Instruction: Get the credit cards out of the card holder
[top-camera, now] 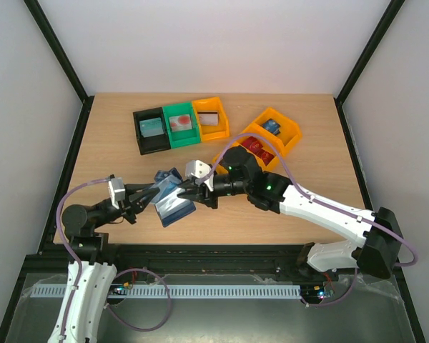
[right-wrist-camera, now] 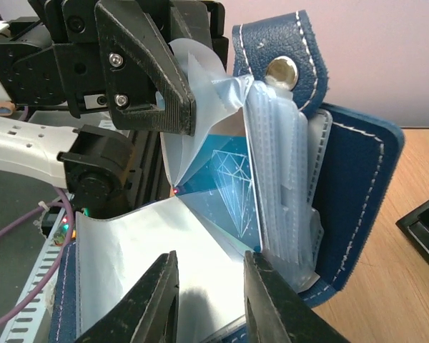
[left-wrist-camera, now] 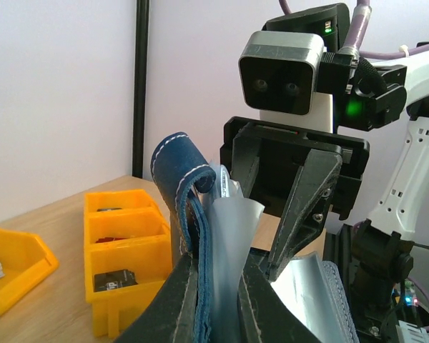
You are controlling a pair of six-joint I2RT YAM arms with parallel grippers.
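The card holder (top-camera: 173, 200), navy outside with clear sleeves inside, hangs open above the table between both arms. My left gripper (top-camera: 153, 192) (left-wrist-camera: 216, 270) is shut on a clear sleeve. A teal card with a diamond print (right-wrist-camera: 229, 187) sits in one sleeve. My right gripper (top-camera: 193, 190) (right-wrist-camera: 211, 266) faces the holder (right-wrist-camera: 352, 193) from the other side, its fingers open over a silvery sleeve and gripping nothing. Other credit cards lie in the bins.
At the back stand a black bin (top-camera: 150, 133), a green bin (top-camera: 180, 125) and an orange bin (top-camera: 211, 118), each with a card. A three-part orange bin (top-camera: 272, 136) (left-wrist-camera: 121, 264) at the right holds blue and red cards.
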